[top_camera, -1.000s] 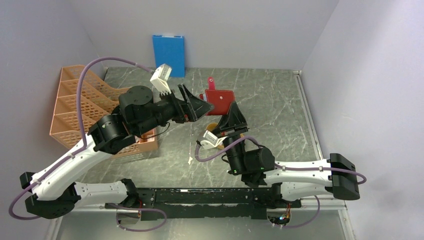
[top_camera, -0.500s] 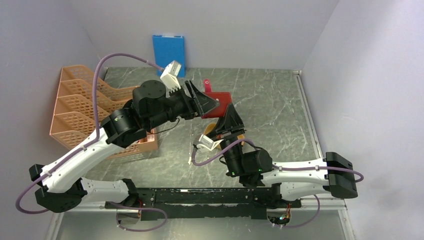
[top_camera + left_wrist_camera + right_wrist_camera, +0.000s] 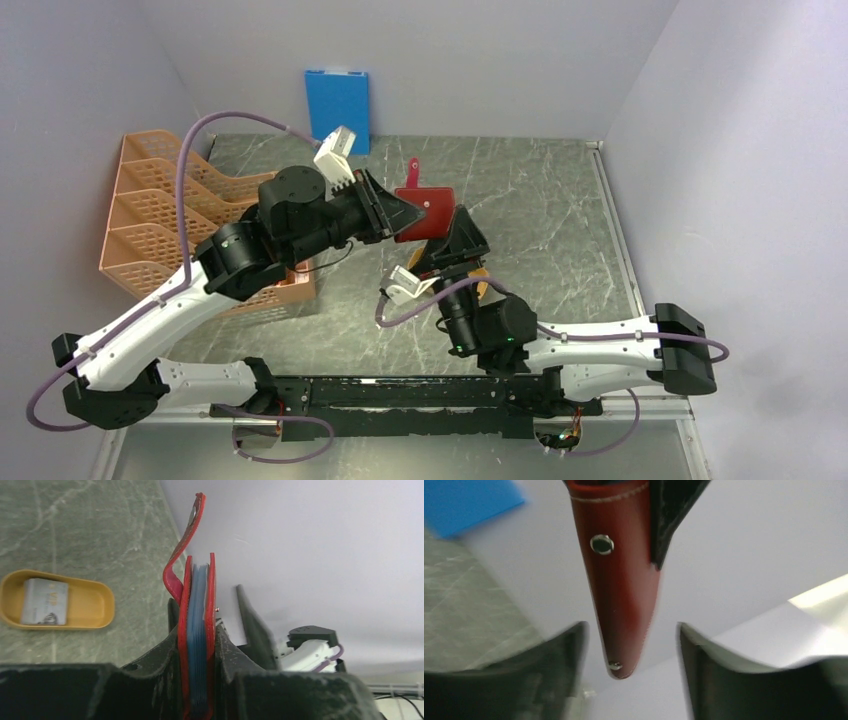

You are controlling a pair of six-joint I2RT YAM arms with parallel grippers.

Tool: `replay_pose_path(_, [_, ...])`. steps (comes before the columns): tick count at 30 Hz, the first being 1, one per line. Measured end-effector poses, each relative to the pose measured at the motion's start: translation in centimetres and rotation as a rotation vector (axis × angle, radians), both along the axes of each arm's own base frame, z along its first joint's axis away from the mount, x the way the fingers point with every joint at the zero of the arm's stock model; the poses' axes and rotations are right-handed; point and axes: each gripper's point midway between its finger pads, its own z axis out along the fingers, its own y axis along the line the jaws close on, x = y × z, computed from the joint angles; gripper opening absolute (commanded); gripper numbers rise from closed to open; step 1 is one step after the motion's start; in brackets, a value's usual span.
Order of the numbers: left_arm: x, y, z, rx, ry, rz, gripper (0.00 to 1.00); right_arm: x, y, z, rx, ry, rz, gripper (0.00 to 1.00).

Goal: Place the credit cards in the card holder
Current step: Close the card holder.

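Handover was guessed — the card holder (image 3: 200, 605) was pinched by the left gripper (image 3: 198, 632), between the right gripper's (image 3: 631, 632) parted fingers; a credit card (image 3: 45, 601) was needed next.

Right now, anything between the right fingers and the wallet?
Nothing: the right wrist view shows the wallet hanging between the fingers of the open right gripper, with a bare gap each side. The left gripper holds it.

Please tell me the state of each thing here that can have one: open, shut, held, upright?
wallet: folded shut, on edge, clamped in the left pincer.
snap tab: unfastened, sticking up.
left pincer: shut on the wallet.
right pincer: open around the wallet, not touching it.
card: lying flat in the tray.
board: upright.
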Motion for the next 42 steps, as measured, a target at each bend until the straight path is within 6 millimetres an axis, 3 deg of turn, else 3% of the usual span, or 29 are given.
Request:
replay_pose_path(1, [0.0, 0.4, -0.2, 0.016, -0.009, 0.008, 0.05, 0.1, 0.3, -0.4, 0.008, 0.033, 0.008, 0.99])
replay_pose_path(4, [0.1, 2.1, -0.2, 0.053, -0.052, 0.050, 0.05, 0.0, 1.8, -1.8, 0.024, 0.198, 0.074, 1.00])
replay_pose_path(9, [-0.3, 6.4, 2.2, 0.085, -0.189, 0.125, 0.05, -2.1, 5.2, -2.0, 0.227, 0.523, 0.353, 1.00])
replay_pose_path(12, [-1.7, 8.8, 4.6, 0.085, -0.312, 0.111, 0.05, -3.7, 5.0, -2.0, 0.375, 0.734, 0.547, 1.00])
replay_pose_path(15, [-3.5, 9.7, 6.5, 0.090, -0.426, 0.037, 0.05, -4.8, 3.9, 0.0, 0.519, 0.887, 0.710, 1.00])
replay_pose_path(17, [-5.2, 9.5, 7.5, 0.091, -0.509, -0.056, 0.05, -6.1, 3.4, 3.0, 0.605, 0.957, 0.830, 1.00])
replay_pose_path(20, [-7.6, 8.3, 7.4, 0.099, -0.590, -0.227, 0.05, -9.5, 3.4, 7.7, 0.666, 1.027, 1.041, 0.99])
replay_pose_path(24, [-10.2, 6.4, 6.5, 0.102, -0.658, -0.440, 0.05, -13.4, 3.2, 11.0, 0.677, 1.120, 1.243, 0.95])
replay_pose_path(30, [-12.3, 4.7, 6.0, 0.095, -0.714, -0.632, 0.05, -16.2, 4.0, 11.5, 0.649, 1.281, 1.354, 0.92])
replay_pose_path(36, [-13.5, 4.5, 6.3, 0.077, -0.746, -0.714, 0.05, -17.0, 4.9, 10.7, 0.636, 1.385, 1.366, 0.92])
replay_pose_path(42, [-13.8, 4.4, 6.7, 0.077, -0.778, -0.740, 0.05, -17.3, 4.3, 11.0, 0.658, 1.396, 1.368, 0.96])
